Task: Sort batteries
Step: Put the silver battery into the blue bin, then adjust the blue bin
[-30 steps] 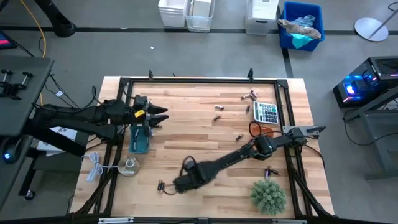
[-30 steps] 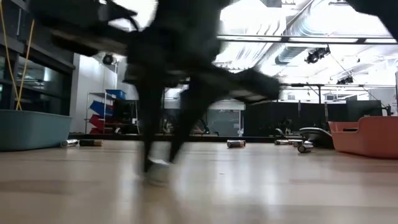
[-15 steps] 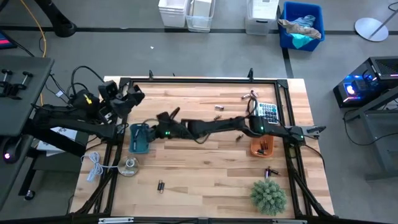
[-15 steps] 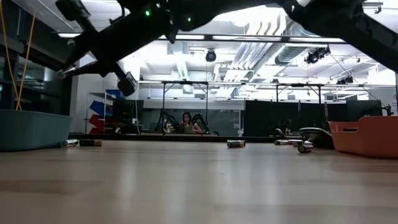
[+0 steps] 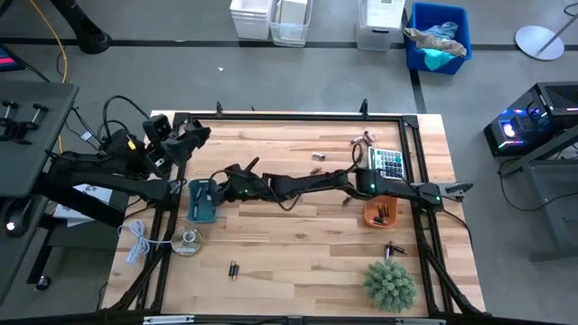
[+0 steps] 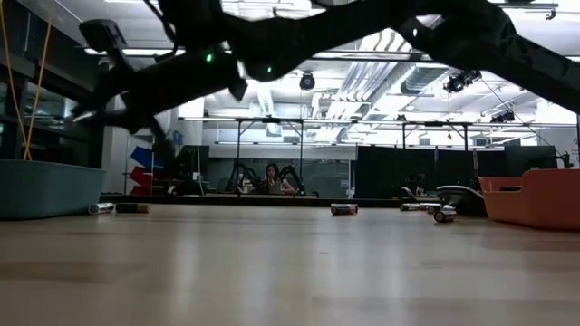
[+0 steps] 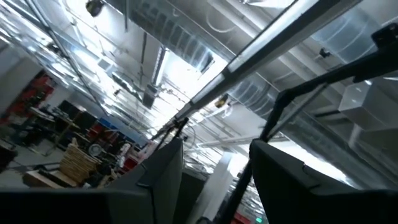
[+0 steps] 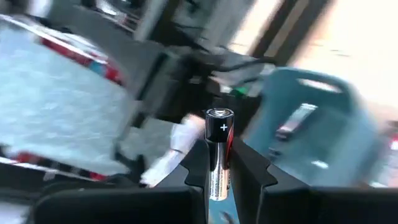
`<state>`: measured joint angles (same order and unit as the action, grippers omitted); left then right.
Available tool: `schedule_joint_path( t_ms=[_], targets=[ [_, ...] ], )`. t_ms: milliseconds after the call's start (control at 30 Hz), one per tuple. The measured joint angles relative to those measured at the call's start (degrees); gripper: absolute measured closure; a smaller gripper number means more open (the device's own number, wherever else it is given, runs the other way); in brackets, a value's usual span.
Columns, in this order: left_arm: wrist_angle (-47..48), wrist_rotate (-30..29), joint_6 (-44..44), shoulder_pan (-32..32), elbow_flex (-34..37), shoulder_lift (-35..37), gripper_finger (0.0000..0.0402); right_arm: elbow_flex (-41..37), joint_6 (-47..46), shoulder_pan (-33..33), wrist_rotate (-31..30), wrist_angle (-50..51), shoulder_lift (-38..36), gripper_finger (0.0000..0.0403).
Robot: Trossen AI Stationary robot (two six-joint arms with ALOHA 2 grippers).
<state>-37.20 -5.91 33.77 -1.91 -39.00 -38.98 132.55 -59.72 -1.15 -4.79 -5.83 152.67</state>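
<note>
Beside the small teal plastic tray (image 5: 202, 199) on the bench's left, the right fingers (image 8: 219, 163) pinch one black-and-silver cylindrical battery (image 8: 219, 152) upright; released early, it likely rolls away. Left fingers (image 7: 214, 180) wait apart, empty.

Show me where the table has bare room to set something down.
Bare wood: the wide stretch between the lone battery near the front edge and the plant. Crowded: the back right around the calculator, scattered batteries and orange tray.

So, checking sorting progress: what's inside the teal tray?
The right wrist view shows one silvery battery lying in the teal tray; its near end is clear of the right pincer.
</note>
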Motion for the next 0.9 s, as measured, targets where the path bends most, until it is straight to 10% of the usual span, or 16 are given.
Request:
schedule_joint_path(
  t_ms=[167,533,900],
  targets=[
    [-0.02,-3.89,-3.49,0.0,0.0,-0.34,0.0227,0.0,0.04,-0.01,4.01,-6.92,2.54,0.0362],
    [0.03,-13.45,-2.55,0.0,0.0,-4.11,0.0227,2.37,13.55,-0.23,15.4,-1.84,3.2,0.0168],
    [-0.56,-11.32,-1.47,0.76,0.0,-6.83,0.0227,2.38,30.84,5.57,30.3,16.53,-3.35,0.0209]
  ],
)
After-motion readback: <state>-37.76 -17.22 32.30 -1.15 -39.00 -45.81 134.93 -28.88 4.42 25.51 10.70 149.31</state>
